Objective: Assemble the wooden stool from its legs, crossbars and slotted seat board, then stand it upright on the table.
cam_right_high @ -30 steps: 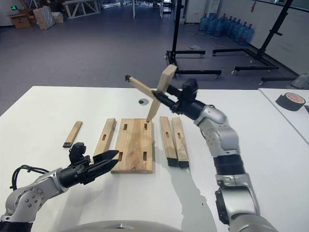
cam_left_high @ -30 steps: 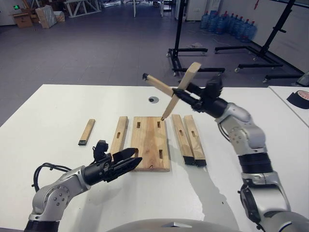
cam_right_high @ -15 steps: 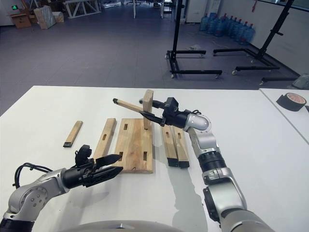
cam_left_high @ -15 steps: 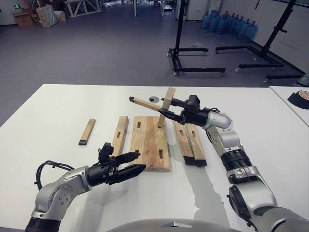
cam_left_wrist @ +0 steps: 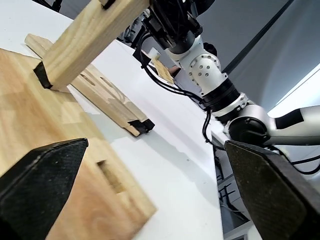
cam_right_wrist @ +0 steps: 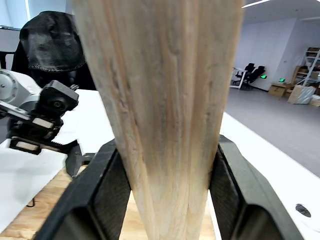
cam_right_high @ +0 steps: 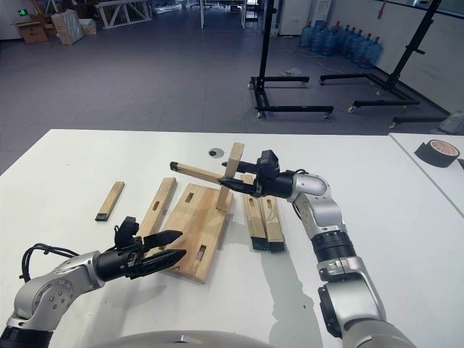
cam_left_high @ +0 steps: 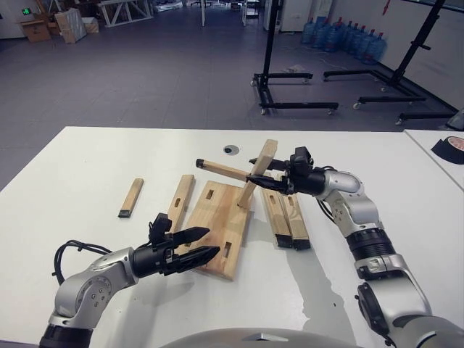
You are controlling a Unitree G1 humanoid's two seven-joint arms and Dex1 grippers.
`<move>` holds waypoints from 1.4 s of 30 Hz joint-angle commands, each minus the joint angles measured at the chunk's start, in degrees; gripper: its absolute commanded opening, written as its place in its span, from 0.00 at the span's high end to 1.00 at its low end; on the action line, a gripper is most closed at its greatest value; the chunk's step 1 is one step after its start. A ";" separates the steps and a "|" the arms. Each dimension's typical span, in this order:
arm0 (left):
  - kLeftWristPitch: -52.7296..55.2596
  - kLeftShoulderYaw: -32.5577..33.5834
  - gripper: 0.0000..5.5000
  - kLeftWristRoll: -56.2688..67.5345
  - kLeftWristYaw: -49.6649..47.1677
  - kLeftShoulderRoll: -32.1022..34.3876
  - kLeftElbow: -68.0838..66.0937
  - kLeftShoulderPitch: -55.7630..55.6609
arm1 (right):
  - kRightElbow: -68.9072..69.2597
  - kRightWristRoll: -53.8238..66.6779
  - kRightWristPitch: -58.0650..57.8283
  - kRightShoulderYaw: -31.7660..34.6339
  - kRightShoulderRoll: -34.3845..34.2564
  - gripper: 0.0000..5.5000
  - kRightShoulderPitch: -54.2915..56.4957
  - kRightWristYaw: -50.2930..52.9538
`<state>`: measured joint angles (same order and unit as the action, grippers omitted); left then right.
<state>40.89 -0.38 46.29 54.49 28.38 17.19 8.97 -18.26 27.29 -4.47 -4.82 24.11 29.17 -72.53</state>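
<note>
The slotted seat board (cam_left_high: pixel 221 228) lies skewed on the white table (cam_left_high: pixel 72 159). My right gripper (cam_left_high: pixel 275 182) is shut on a wooden leg (cam_left_high: pixel 258 172) that has a crossbar (cam_left_high: pixel 221 170) sticking out to the left. The leg leans, and its black-tipped lower end (cam_left_wrist: pixel 46 75) rests on the board's far part. In the right wrist view the black fingers (cam_right_wrist: pixel 95 200) clamp this leg (cam_right_wrist: pixel 160 100) from both sides. My left gripper (cam_left_high: pixel 205 243) is open at the board's near left edge, its fingers (cam_left_wrist: pixel 45 180) spread above the board (cam_left_wrist: pixel 50 125).
A short crossbar (cam_left_high: pixel 131 197) lies at the left, and a slotted leg (cam_left_high: pixel 180 203) lies beside the board. Two more legs (cam_left_high: pixel 284 214) lie side by side right of the board. A cable hole (cam_left_high: pixel 230 149) is farther back, and a tape roll (cam_left_high: pixel 449 148) sits at the far right.
The seat board has swung askew, its near end shifting left and toward me. The right gripper has lowered the leg and crossbar onto the board's far part. The left gripper barely moved.
</note>
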 commanded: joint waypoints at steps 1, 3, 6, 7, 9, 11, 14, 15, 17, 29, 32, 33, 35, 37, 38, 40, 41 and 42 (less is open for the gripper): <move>-1.42 -1.18 0.09 -3.75 -1.99 0.41 -1.44 -0.06 | 0.18 0.10 -7.69 -0.73 2.11 0.63 -0.14 -1.01; -2.27 -1.78 0.09 -4.97 -1.96 0.32 -1.97 0.26 | 0.54 1.23 -11.72 -0.29 2.78 0.63 0.29 -0.83; -3.50 -2.70 0.09 -6.62 -1.87 0.07 -2.62 0.81 | 0.98 2.22 -15.56 -0.13 3.87 0.63 0.71 -2.17; -3.90 -2.99 0.09 -7.10 -1.81 0.01 -2.86 0.96 | 0.77 2.36 -16.20 -0.07 3.99 0.63 1.04 -2.64; -4.42 -3.29 0.09 -7.78 -1.58 -0.19 -3.48 0.88 | -0.57 2.26 -16.66 0.00 3.64 0.63 1.96 -3.19; -4.81 -3.41 0.09 -7.96 -1.11 -0.22 -4.20 0.48 | -2.48 1.54 -16.59 -0.25 3.01 0.63 2.71 -3.35; -5.73 -4.27 0.09 -8.86 -0.33 -0.08 -5.60 -0.14 | -4.79 -0.79 -14.43 -1.79 2.47 0.63 2.91 -3.81; -5.90 -4.54 0.09 -9.17 -0.28 -0.05 -5.81 -0.22 | -4.73 -1.11 -14.20 -2.15 2.19 0.63 2.89 -3.77; -6.15 -5.12 0.09 -10.24 -0.67 0.19 -5.80 -0.23 | -4.24 -1.14 -15.68 -2.98 2.09 0.63 2.74 -3.85; 3.17 -7.36 0.09 -7.66 -11.33 -2.40 6.00 -0.76 | -8.62 -7.49 -10.87 -10.10 4.29 0.63 4.27 -5.02; 4.48 -7.50 0.09 -7.15 -13.06 -3.19 7.44 -0.94 | -10.92 -8.46 -8.31 -11.03 4.49 0.63 7.40 -5.55; 4.77 -7.60 0.09 -7.07 -13.54 -3.43 7.76 -0.93 | -11.84 -8.82 -7.77 -11.48 4.68 0.63 8.38 -6.07; 5.27 -7.80 0.09 -6.87 -14.43 -3.79 8.31 -1.03 | -13.62 -9.38 -7.03 -11.98 4.93 0.63 9.91 -6.67; 6.12 -7.80 0.09 -6.22 -15.58 -4.18 9.29 -1.24 | -14.52 -9.76 -6.44 -12.45 5.22 0.63 10.67 -7.30; 6.74 -7.83 0.09 -5.77 -16.39 -4.43 10.13 -1.28 | -14.91 -10.11 -5.99 -12.92 5.37 0.63 10.98 -7.73; 8.73 -7.84 0.09 -4.50 -18.70 -5.22 12.62 -1.50 | -15.65 -10.56 -5.41 -13.79 5.53 0.63 11.56 -8.80; 10.03 -7.79 0.09 -3.67 -20.10 -5.72 14.02 -1.86 | -15.95 -10.69 -5.21 -14.23 5.62 0.63 11.83 -9.56; 11.23 -7.69 0.09 -2.85 -21.36 -6.16 15.13 -2.34 | -16.20 -10.87 -5.05 -14.67 5.73 0.63 12.08 -10.27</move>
<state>48.59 -8.15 41.47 36.61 23.13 28.61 8.41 -32.35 26.97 -12.85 -14.31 27.33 42.64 -81.77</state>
